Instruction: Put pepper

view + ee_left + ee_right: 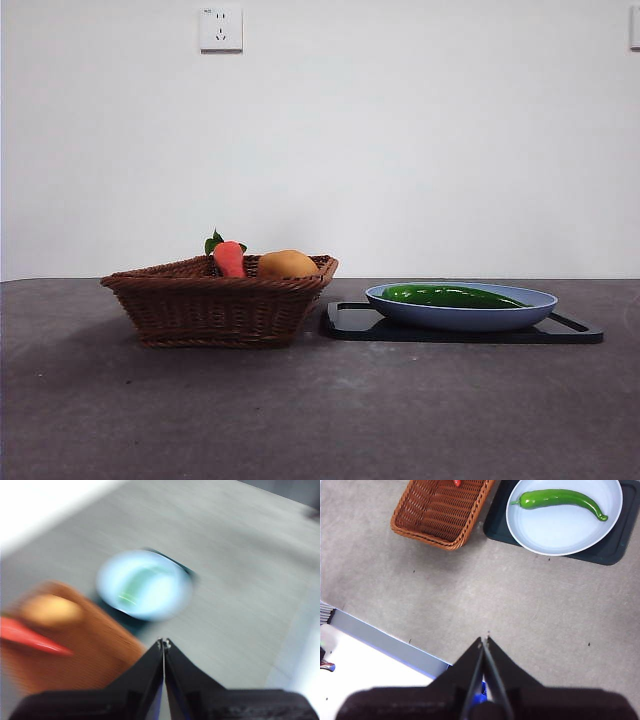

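Well, the pepper [562, 498] lies in the plate [570, 535] on the tray [605, 555], beside the basket [215, 300]; task looks finished, since both grippers, left [163, 642] and right [484, 640], hang closed, well clear.

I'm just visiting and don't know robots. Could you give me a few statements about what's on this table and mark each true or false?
1. The pepper lies in the blue plate. True.
2. The plate sits straight on the bare table. False: it rests on a dark tray.
3. The carrot is in the wicker basket. True.
4. The right gripper is holding the pepper. False: its jaws are shut on nothing, well away from the plate.
5. The left gripper grips the basket. False: its jaws are shut and hold nothing.
6. A round orange fruit sits beside the carrot. True.
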Robot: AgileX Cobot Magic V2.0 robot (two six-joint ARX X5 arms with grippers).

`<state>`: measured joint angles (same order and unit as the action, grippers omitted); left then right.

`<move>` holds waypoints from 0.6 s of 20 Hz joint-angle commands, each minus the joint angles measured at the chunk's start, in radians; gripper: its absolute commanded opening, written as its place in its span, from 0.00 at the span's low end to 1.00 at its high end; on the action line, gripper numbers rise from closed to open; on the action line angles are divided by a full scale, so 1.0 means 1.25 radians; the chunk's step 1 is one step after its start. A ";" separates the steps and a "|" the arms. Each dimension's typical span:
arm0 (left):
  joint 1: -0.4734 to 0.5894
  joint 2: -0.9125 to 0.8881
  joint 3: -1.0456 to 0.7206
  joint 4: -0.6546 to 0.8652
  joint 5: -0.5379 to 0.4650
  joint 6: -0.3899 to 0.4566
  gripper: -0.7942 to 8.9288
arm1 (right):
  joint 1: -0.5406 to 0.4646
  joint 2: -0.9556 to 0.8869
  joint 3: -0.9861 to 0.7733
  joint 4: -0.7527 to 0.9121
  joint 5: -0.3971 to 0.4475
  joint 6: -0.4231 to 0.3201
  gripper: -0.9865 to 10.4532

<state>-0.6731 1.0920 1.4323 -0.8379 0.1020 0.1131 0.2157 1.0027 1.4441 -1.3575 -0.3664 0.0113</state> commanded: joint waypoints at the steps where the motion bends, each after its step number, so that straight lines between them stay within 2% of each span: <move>1: 0.067 -0.018 0.010 0.099 -0.016 0.054 0.09 | 0.001 0.005 0.016 -0.009 0.002 0.005 0.10; 5: 0.229 -0.128 -0.069 0.289 -0.013 0.061 0.09 | 0.001 0.005 0.016 -0.009 0.002 0.005 0.10; 9: 0.391 -0.327 -0.359 0.596 -0.019 0.061 0.09 | 0.001 0.005 0.016 -0.009 0.002 0.005 0.10; 12: 0.486 -0.481 -0.567 0.699 -0.020 0.060 0.09 | 0.001 0.005 0.016 -0.009 0.002 0.005 0.10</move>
<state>-0.0624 0.4870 0.7223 0.0277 0.0803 0.1761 0.2157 1.0031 1.4441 -1.3575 -0.3660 0.0113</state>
